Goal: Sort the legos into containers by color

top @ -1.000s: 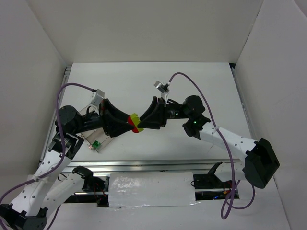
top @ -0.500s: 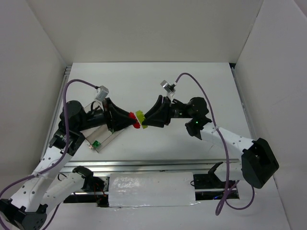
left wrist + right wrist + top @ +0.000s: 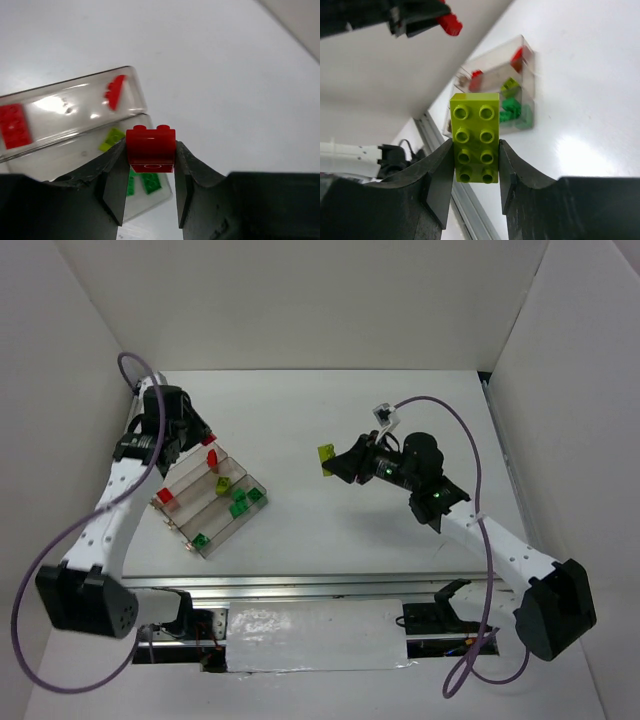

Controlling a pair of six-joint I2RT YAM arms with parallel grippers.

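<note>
Here the left gripper [image 3: 150,155] hangs over one end of the clear tray [image 3: 180,526], its jaws clamped narrow on a red brick [image 3: 150,145]. The right gripper [image 3: 475,155] is well apart from it, over the middle of the white tabletop [image 3: 400,400], its jaws pinching a yellow-green brick [image 3: 475,135] by the long sides. In the tray's three troughs lie red pieces [image 3: 165,496], a yellow-green one [image 3: 222,483] and green ones [image 3: 240,506], each colour in its own trough.

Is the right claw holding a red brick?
No, the right claw is pinching a yellow-green brick, with eight studs showing, between its two black fingers.
</note>
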